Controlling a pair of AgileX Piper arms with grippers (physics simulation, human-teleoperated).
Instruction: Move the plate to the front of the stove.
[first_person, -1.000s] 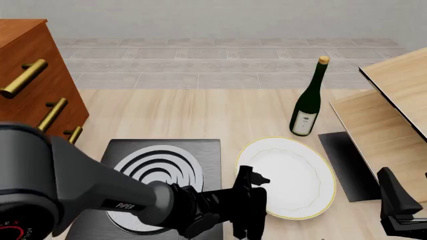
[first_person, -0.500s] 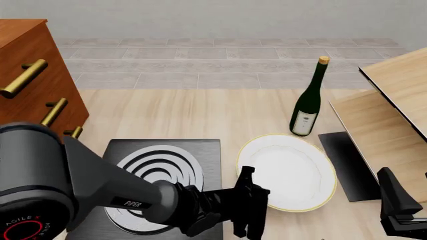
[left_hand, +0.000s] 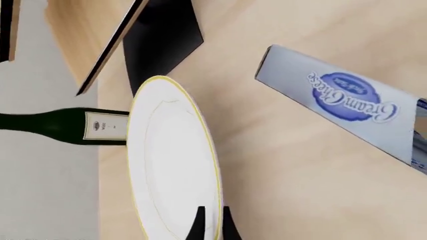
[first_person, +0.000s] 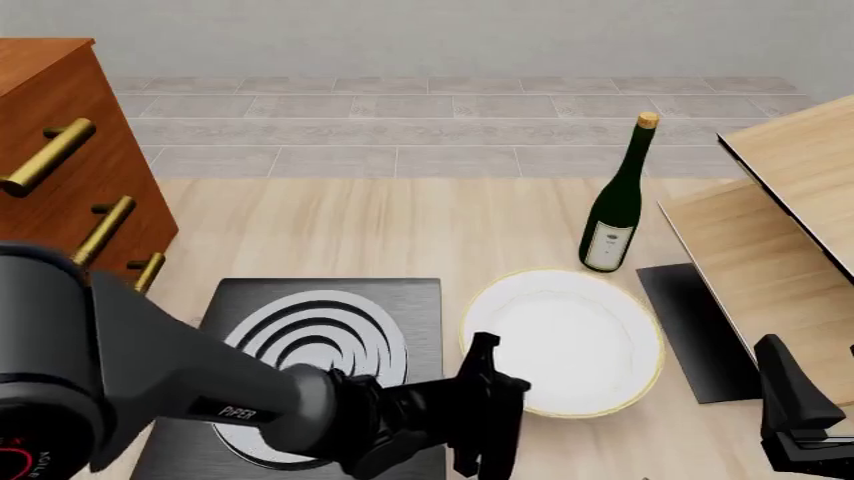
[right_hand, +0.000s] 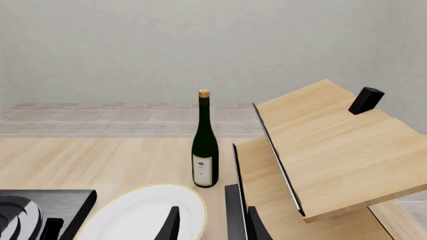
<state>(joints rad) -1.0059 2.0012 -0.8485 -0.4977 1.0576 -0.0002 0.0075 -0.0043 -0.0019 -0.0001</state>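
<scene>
Black ringed stove (first_person: 324, 345) sits left on the worktop (first_person: 400, 230). Left tool (first_person: 483, 392) pinches the near rim of the plate (first_person: 567, 340), just right of stove. Rigid, smooth, likely brittle; hold the rim. Right tool (first_person: 798, 420): open, empty.

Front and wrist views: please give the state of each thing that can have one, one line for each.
Plate: lifted off the table, tilted, right of the stove, near edge pinched by the left gripper.
Stove: flat, nothing on its rings.
Bottle: upright, corked.
Left gripper: shut on the plate's rim.
Right gripper: parked at the right, jaws open.
</scene>
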